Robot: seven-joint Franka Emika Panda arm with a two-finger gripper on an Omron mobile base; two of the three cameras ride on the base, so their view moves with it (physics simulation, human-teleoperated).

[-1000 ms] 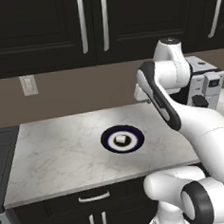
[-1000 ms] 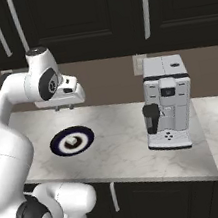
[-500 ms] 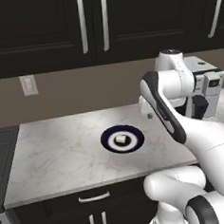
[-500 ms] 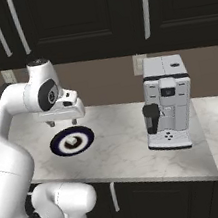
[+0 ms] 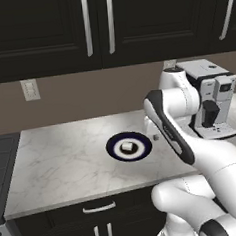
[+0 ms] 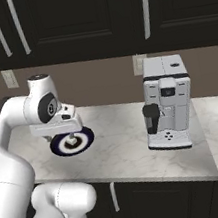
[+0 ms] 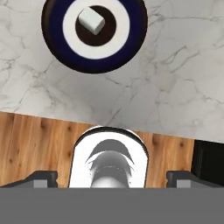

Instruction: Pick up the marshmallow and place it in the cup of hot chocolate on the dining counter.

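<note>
The marshmallow (image 5: 126, 148) (image 7: 91, 20) is a small white cube lying in the dark centre of a round blue-and-white plate (image 5: 112, 148) (image 6: 57, 146) (image 7: 52, 30) on a marble kitchen worktop (image 5: 58, 165). My gripper (image 6: 71, 137) (image 7: 111, 178) hangs pointing down well above the worktop's front, short of the plate. It is open, its fingertips (image 7: 41, 177) stand wide apart, and nothing is between them. It does not touch the marshmallow. The cup of hot chocolate and the dining counter are out of view.
A white coffee machine (image 5: 211, 100) (image 6: 166, 103) stands on the worktop to the right of the plate. Black cabinets hang above, and a wall outlet (image 5: 30, 89) is at the back left. Wooden floor (image 7: 35, 144) lies below the worktop's front edge.
The hand has moved lower and still points down. Its jaws have opened wide. Plate and marshmallow have not moved.
</note>
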